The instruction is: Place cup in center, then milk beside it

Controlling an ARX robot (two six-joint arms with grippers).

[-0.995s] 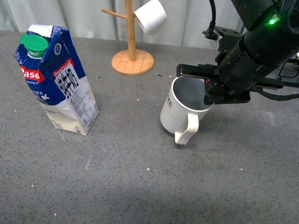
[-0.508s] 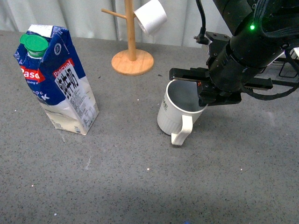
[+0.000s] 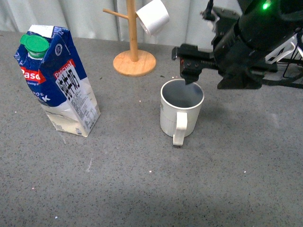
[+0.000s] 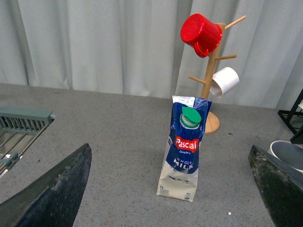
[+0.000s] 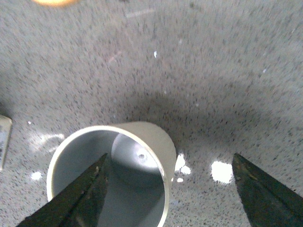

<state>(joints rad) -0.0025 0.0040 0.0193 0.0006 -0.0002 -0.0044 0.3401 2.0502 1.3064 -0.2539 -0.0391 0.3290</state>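
- Cup (image 3: 171, 118) stands upright and free; right gripper (image 3: 206, 75) sits just above and behind the cup, fingers apart, empty.
- Milk (image 3: 59, 87) stands upright, well left of the cup.
- Left gripper (image 4: 165, 191) is spread wide with the milk straight ahead; the left arm looks nearer.

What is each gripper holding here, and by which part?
Nothing is held. The right gripper is open over the upright cup, not closed on it; the left gripper is open and empty.
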